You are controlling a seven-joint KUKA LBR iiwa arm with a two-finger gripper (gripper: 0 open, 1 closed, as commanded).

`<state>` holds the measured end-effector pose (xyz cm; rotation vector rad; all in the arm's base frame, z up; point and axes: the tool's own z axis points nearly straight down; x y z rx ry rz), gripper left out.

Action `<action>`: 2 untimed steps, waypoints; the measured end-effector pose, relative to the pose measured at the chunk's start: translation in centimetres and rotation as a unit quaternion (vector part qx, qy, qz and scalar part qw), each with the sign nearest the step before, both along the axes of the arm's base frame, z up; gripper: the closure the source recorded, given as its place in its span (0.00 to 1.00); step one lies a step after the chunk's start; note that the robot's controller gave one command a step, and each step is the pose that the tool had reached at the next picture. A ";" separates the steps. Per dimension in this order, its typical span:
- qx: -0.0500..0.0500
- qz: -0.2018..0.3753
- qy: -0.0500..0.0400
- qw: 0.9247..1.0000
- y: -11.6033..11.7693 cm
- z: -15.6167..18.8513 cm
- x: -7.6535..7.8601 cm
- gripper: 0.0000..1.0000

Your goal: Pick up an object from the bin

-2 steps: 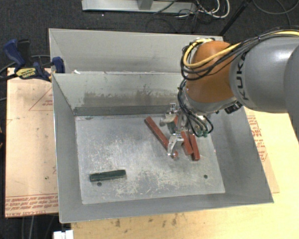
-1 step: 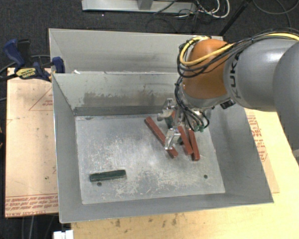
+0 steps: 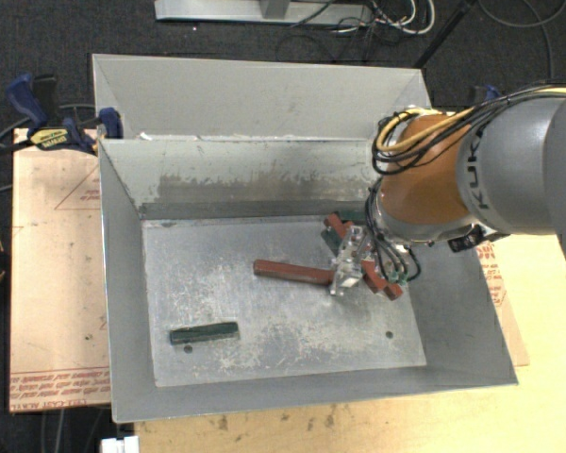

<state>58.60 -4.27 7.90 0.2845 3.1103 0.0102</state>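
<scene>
While the arm is reaching in from the right, the gripper (image 3: 347, 270) is sitting low over the right end of a reddish-brown bar (image 3: 291, 272).
Whether it is open, closed or gripping cannot be told. The bar is lying flat near the middle of the grey bin (image 3: 264, 168), a smaller reddish piece (image 3: 338, 223) is showing just beside the gripper, and a dark green bar (image 3: 204, 333) is lying well apart, front left.
</scene>
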 end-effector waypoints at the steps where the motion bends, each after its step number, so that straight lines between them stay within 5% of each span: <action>1: 0.000 0.000 0.000 1.000 0.0 0.0 0.0 1.00; 2: -0.002 0.006 0.007 1.000 -0.6 12.7 0.0 1.00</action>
